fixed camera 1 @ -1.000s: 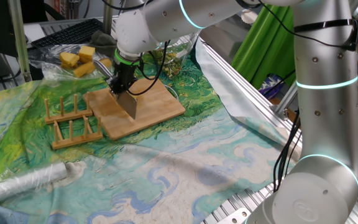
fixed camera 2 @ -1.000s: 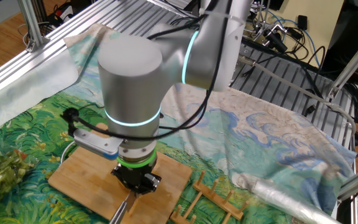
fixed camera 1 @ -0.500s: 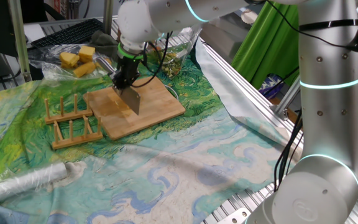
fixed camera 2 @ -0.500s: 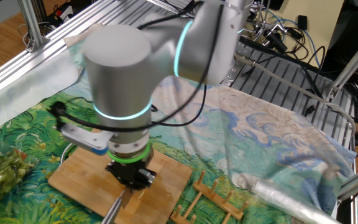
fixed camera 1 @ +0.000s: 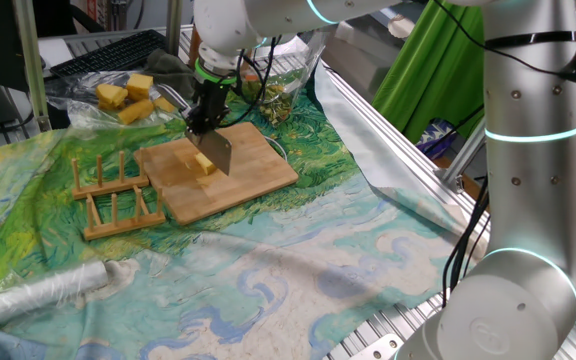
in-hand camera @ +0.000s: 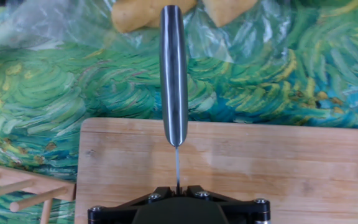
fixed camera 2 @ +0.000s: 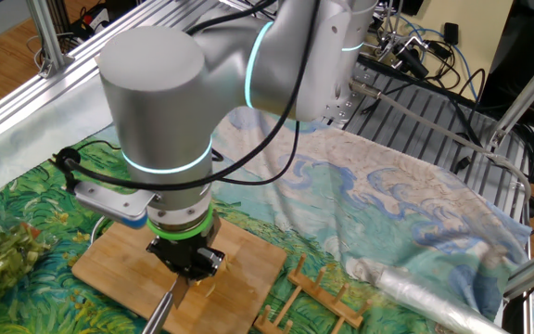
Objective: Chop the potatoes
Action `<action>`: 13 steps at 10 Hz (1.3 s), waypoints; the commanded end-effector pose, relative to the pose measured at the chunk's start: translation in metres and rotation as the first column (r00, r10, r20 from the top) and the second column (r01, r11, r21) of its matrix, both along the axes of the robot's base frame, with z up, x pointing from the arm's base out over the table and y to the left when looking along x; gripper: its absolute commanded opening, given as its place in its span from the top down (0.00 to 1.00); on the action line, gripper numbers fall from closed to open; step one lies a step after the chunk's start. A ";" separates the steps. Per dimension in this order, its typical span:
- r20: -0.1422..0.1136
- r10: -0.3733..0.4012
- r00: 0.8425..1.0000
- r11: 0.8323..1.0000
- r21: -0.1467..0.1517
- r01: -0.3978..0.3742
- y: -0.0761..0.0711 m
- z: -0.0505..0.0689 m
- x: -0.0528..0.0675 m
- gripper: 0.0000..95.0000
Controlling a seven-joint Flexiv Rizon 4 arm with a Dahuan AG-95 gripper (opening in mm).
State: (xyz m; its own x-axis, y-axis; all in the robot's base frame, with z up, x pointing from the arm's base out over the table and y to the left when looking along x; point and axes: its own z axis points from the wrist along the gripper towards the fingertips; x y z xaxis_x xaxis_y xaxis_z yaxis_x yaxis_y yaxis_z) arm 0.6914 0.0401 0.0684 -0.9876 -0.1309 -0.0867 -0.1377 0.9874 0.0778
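Potatoes [fixed camera 1: 203,163] now uncovered beside knife [fixed camera 1: 216,152]

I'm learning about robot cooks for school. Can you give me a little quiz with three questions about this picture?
1. True or false: the claw is shut on a knife.
2. What lies on the wooden board beside the blade? A) a potato piece B) a spoon C) an egg
3. Fill in: the wooden rack sits on the painted ____, next to the board.

Key: 1 true; 2 A; 3 cloth.
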 end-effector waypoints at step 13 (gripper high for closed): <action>0.003 -0.011 1.000 1.000 -0.008 0.011 -0.001 0.000 0.001 1.00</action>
State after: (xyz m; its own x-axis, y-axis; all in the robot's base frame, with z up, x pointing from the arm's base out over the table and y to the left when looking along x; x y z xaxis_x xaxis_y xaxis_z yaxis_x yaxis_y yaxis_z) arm 0.6924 0.0401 0.0681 -0.9891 -0.1172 -0.0890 -0.1235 0.9899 0.0690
